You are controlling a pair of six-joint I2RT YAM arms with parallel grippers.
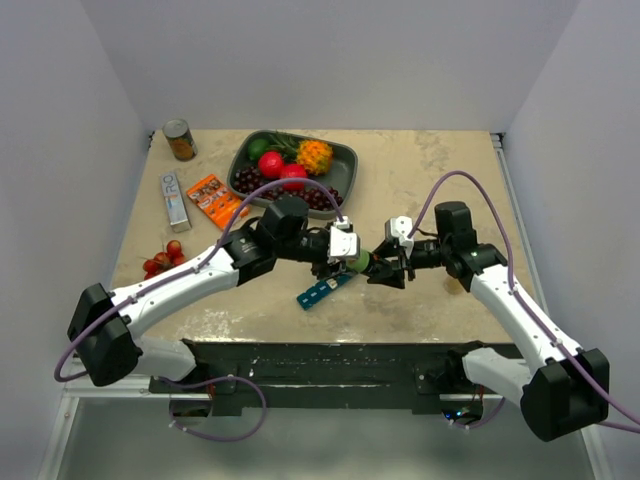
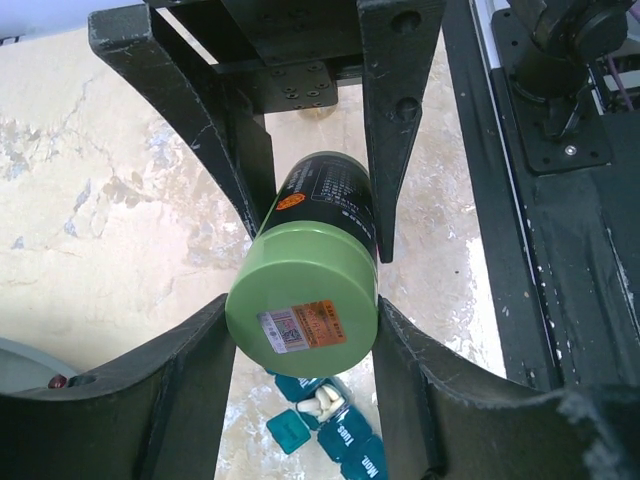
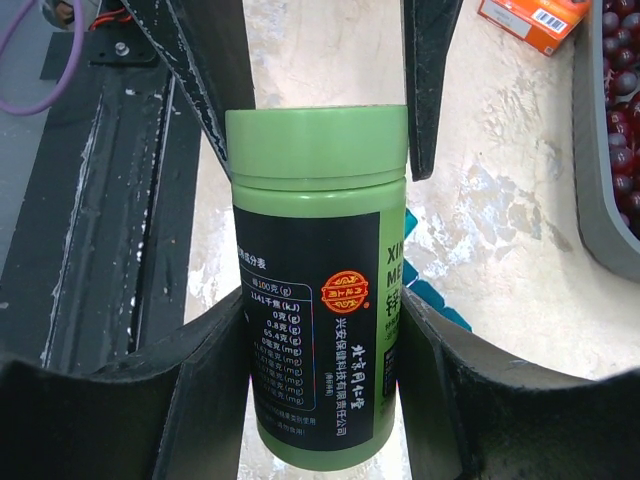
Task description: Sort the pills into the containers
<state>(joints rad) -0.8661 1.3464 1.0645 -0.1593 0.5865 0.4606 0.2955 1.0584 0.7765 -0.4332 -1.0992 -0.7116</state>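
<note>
A green pill bottle (image 1: 358,262) with a black label hangs lying on its side above the table, held between both grippers. My left gripper (image 1: 349,259) is shut on its green cap (image 2: 302,308). My right gripper (image 1: 381,269) is shut on the bottle's body (image 3: 315,330). The teal pill organizer (image 1: 325,290) lies on the table just below the bottle. In the left wrist view the organizer (image 2: 350,445) has one compartment open with several white pills (image 2: 323,401) in it and its small lid (image 2: 288,432) folded out. A teal corner of the organizer (image 3: 432,296) shows behind the bottle in the right wrist view.
A dark grey fruit tray (image 1: 348,160) stands at the back centre. A tan can (image 1: 180,140), a white tube box (image 1: 175,198) and an orange packet (image 1: 214,198) lie at the back left. Red cherries (image 1: 164,259) lie at the left edge.
</note>
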